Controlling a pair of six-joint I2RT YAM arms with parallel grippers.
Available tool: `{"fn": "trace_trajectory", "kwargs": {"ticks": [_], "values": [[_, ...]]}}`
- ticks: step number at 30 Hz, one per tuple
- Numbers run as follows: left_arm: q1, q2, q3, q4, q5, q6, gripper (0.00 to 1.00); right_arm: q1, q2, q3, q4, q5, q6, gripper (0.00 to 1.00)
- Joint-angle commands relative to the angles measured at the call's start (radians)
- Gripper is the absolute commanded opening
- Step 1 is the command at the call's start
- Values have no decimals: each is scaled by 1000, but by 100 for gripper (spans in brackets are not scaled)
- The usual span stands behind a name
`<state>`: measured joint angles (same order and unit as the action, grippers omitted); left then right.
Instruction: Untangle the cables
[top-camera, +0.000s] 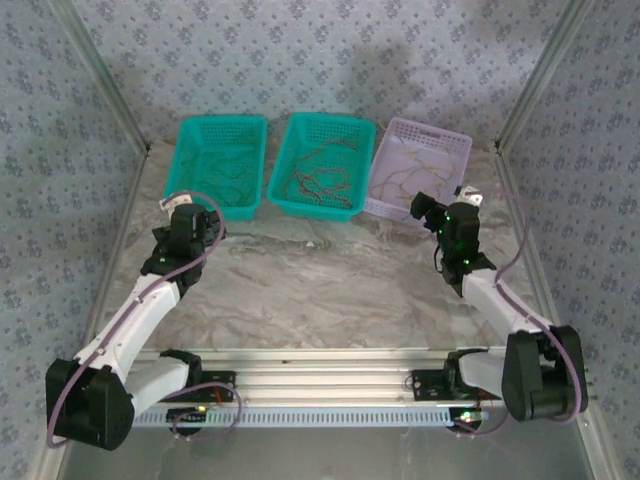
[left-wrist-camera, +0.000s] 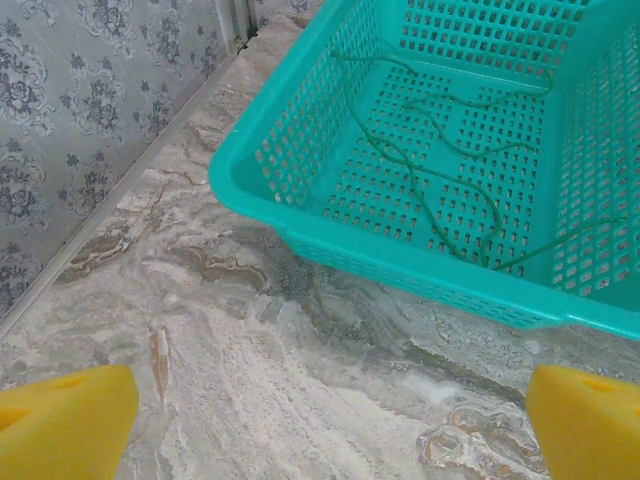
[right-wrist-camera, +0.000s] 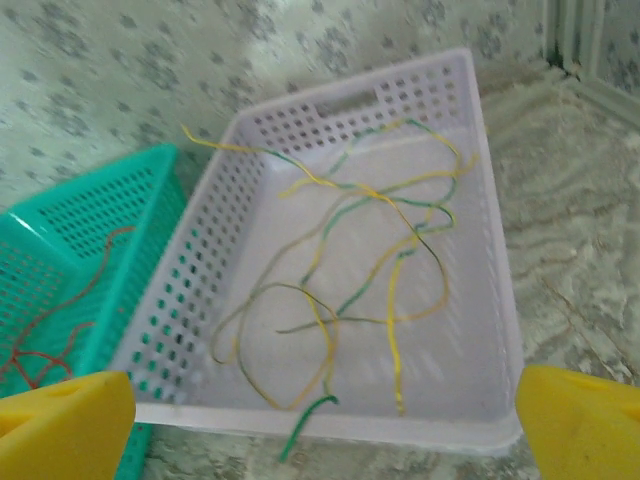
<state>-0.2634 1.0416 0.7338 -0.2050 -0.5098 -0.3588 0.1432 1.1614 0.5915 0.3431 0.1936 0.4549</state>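
Frankly, left pincer (left-wrist-camera: 320, 425) and right pincer (right-wrist-camera: 322, 428) gaped wide, empty; I feared pinching several mid-frame cables (right-wrist-camera: 393, 345) together, tightening tangles.

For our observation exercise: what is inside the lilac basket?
Yellow cables and green cables lie crossed in the lilac basket, one green end over its near rim. Overlaps hide the lower strands.

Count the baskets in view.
3, in a row at the back: the left teal basket, the middle teal basket, the lilac basket on the right. None looks hidden.
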Motion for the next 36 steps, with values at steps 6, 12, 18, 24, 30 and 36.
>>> {"fn": "trace_trajectory", "kwargs": {"ticks": [6, 12, 18, 24, 30, 36], "values": [[4, -12, -2, 19, 2, 7, 100, 30, 104, -13, -63, -121, 47, 100], [4, -11, -2, 19, 2, 9, 100, 23, 215, -1, -23, -166, 61, 100], [4, -13, -2, 19, -6, 14, 100, -31, 307, 39, -18, -193, 50, 100], [4, -11, -4, 23, -12, 18, 100, -102, 371, 60, 18, -216, 59, 100], [4, -8, -4, 25, -19, 20, 100, -124, 416, 104, 59, -245, 85, 100], [4, -10, -7, 26, -25, 21, 100, -121, 442, 140, 56, -214, 86, 100]]}}
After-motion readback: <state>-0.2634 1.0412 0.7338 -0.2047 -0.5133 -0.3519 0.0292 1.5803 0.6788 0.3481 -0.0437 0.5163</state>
